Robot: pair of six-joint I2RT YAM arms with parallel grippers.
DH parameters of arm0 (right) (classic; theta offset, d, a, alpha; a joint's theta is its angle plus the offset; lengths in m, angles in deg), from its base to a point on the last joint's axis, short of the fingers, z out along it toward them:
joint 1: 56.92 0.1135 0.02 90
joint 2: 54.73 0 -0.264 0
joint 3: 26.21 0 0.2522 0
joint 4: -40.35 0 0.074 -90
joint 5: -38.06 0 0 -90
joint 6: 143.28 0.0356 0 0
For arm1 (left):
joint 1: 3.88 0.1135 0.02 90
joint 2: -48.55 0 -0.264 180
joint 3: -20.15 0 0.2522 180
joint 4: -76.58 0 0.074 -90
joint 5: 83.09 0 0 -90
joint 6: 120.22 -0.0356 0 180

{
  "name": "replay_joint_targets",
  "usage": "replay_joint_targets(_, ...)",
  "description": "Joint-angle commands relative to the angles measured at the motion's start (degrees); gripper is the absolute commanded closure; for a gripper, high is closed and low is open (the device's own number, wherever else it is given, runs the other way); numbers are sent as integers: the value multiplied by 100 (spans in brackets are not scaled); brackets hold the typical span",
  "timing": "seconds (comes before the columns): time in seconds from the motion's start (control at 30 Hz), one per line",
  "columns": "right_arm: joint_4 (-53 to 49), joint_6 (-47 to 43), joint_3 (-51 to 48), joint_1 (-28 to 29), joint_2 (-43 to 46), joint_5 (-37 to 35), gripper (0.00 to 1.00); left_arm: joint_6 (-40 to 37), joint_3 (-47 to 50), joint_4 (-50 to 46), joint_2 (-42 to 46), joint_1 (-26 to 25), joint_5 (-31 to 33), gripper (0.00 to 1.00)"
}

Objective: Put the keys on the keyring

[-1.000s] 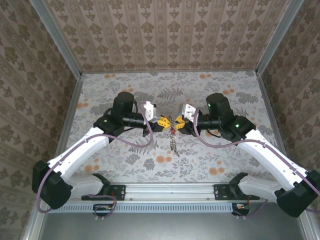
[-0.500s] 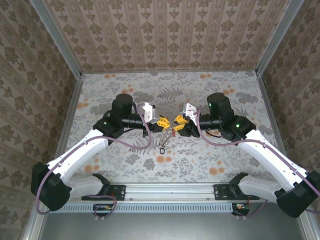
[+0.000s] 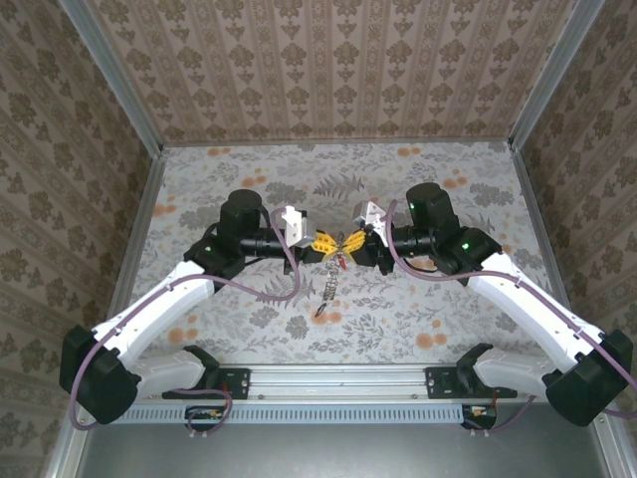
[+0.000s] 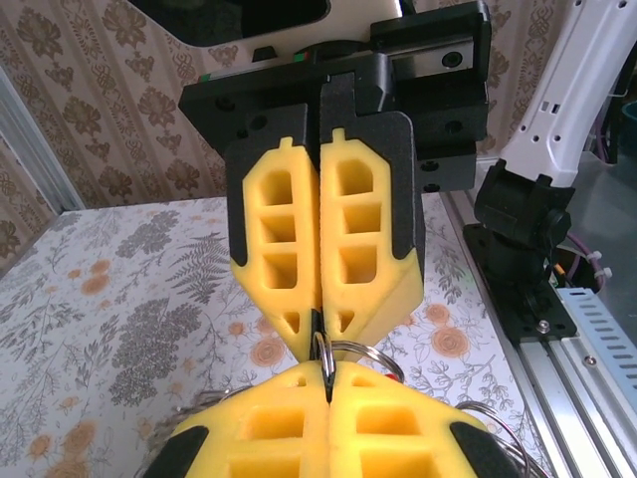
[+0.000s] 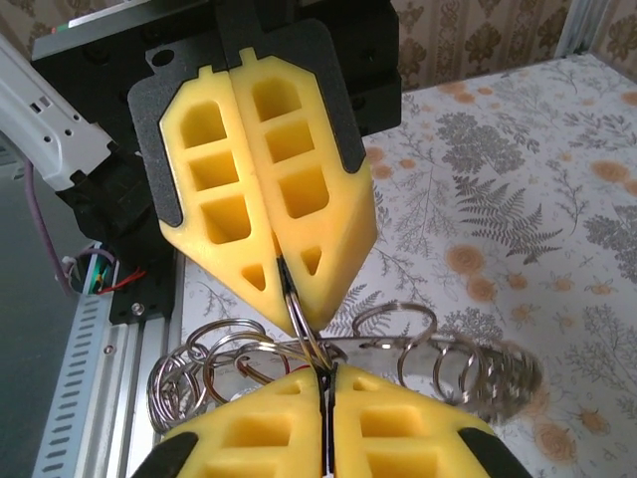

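Note:
Both grippers meet tip to tip above the middle of the table. My left gripper and my right gripper are each shut on the same thin metal keyring, pinched edge-on between the two pairs of yellow fingers. In the right wrist view the keyring runs from the left gripper above down into my right gripper. The keys hang in a grey bunch below the tips, well above the table. Loose rings and blurred grey metal dangle beside the jaws.
The floral table is walled by patterned panels on three sides. A metal rail with the arm bases runs along the near edge. Purple cables loop beside both forearms.
The left gripper stays shut on the keyring; the right one has closed on it and drifted slightly left. The hanging bunch of keys has swung from below the right tips to below the left ones.

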Motion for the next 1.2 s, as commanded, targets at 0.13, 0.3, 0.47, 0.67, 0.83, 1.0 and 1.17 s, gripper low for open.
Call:
replay_joint_targets(0.13,45,217,-101,-11,-106,136,100,63,94,519,209,-32,2,100)
replay_joint_targets(0.3,-92,210,-123,-24,-132,-126,100,190,167,752,213,-32,48,100)
replay_joint_targets(0.47,139,342,-259,-23,-133,-49,94,370,257,1028,195,-37,21,100)
replay_joint_targets(0.67,519,506,-339,-21,-119,103,89,503,345,1264,190,-83,23,100)
replay_joint_targets(0.83,625,568,-308,-15,-176,221,92,588,421,1464,195,-123,61,100)
replay_joint_targets(1.0,297,378,-249,-13,-254,33,93,608,435,1532,221,-121,93,100)
replay_joint_targets(1.17,426,198,-375,-15,-100,-19,87,724,488,1694,194,-147,56,100)
